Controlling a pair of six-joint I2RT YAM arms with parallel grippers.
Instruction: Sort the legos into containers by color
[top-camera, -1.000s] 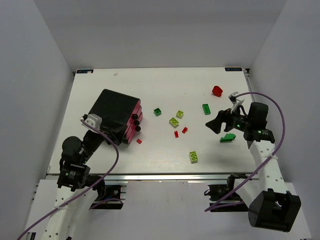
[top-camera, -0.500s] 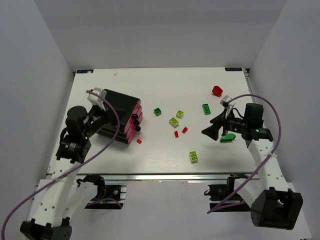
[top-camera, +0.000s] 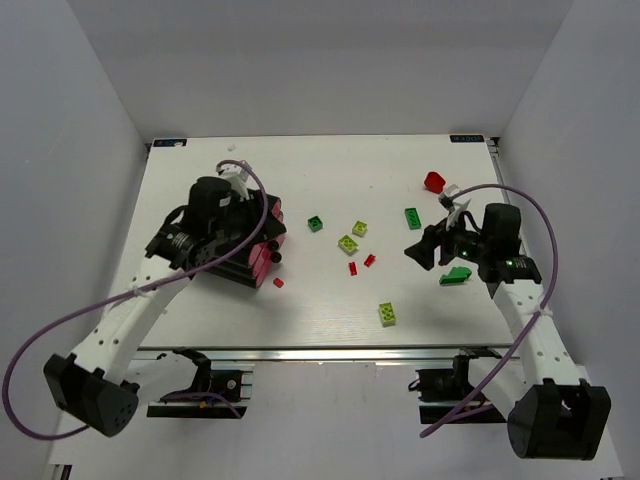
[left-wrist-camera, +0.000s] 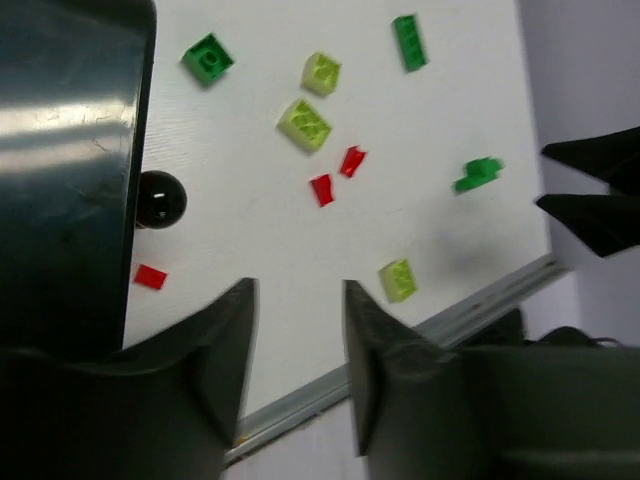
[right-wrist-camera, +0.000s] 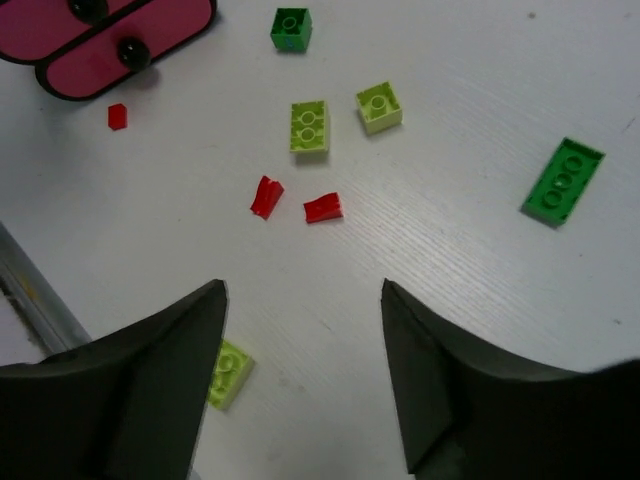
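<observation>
The legos lie loose on the table (top-camera: 330, 160), all on the drawer-front side of the black cabinet (left-wrist-camera: 60, 150). A tiny red chip (top-camera: 278, 282) is just beside the cabinet. A dark green cube (top-camera: 315, 224), a lime brick (top-camera: 347, 244) and a red wedge (top-camera: 352, 268) lie a little farther from it. A long green brick (top-camera: 412, 218) and a larger red piece (top-camera: 434, 181) are well apart from the cabinet. The pink drawers (right-wrist-camera: 85, 72) look closed to me, each with a round black knob (left-wrist-camera: 160, 198).

The left tool (left-wrist-camera: 297, 340) hangs at the cabinet's front edge, its jaws partly apart with nothing between them. The right tool (right-wrist-camera: 300, 350) hovers over the table far from the cabinet, its jaws spread wide and also empty.

I judge the bricks to be very light, stiff and smooth, so they can skid or flip when a finger touches them. It is best to take each one across its two flat side walls, low near the table. The red chip and wedge offer little flat surface and probably slip more easily. A drawer must be pulled by its knob, and the cabinet may slide if nothing holds it.
</observation>
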